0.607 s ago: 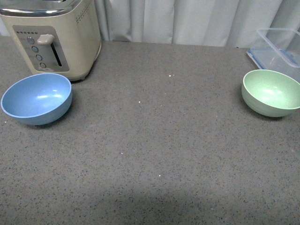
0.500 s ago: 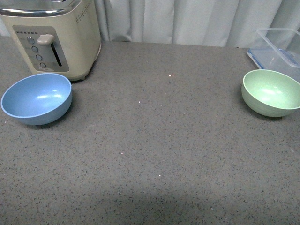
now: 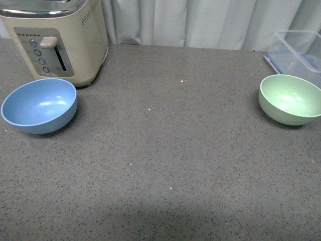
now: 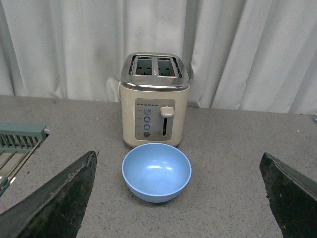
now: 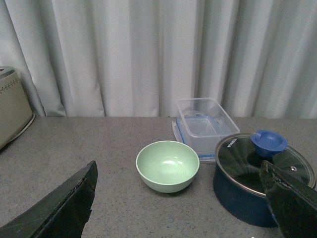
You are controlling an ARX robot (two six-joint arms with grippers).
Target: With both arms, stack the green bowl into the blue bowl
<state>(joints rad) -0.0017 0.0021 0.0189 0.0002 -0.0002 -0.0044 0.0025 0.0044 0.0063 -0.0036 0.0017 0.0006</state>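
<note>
Open tabletop [image 3: 165, 150] separates blue bowl [image 3: 39, 105] from green bowl [image 3: 290, 99]; left gripper [image 4: 177, 154] and right gripper [image 5: 178, 166] face them, jaws released

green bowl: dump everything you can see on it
The green bowl is round, pale mint and matte, with faint ridges on its outer wall. It stands upright and empty on the grey speckled counter, at the robot's far right. A clear container sits close behind it; whether they touch cannot be told. A lidded blue pot stands beside it, apart. Nothing grips it.
</note>
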